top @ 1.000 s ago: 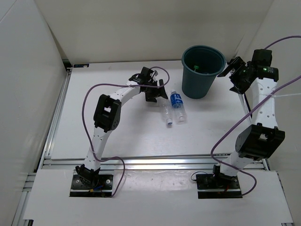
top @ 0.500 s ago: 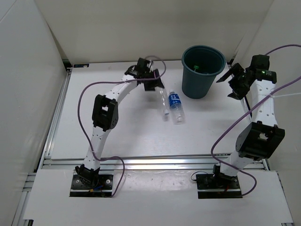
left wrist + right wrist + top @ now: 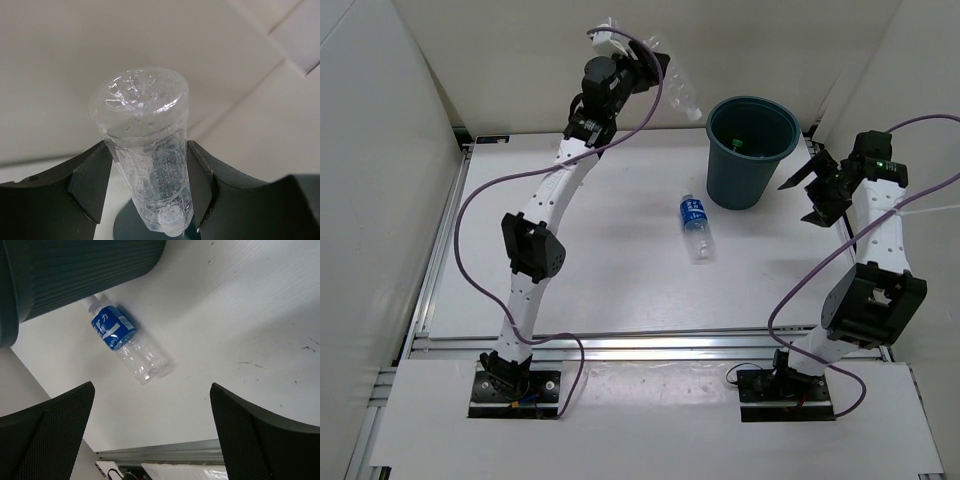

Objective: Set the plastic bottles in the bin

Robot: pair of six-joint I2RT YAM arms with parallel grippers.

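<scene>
Now the left fingers (image 3: 87,182), clenched on the plain clear plastic bottle (image 3: 685,97), have raised it off the white bench (image 3: 580,260), just left of the dark teal round bin (image 3: 745,185); only carrying over and dropping remain. The right fingers (image 3: 45,435) hang released.

The left arm (image 3: 554,187) and right arm (image 3: 886,230) are white, black-jointed, purple-cabled.

Left tool (image 3: 658,72) held high, jaws clamped; right tool (image 3: 804,198) gaping, lower.
</scene>
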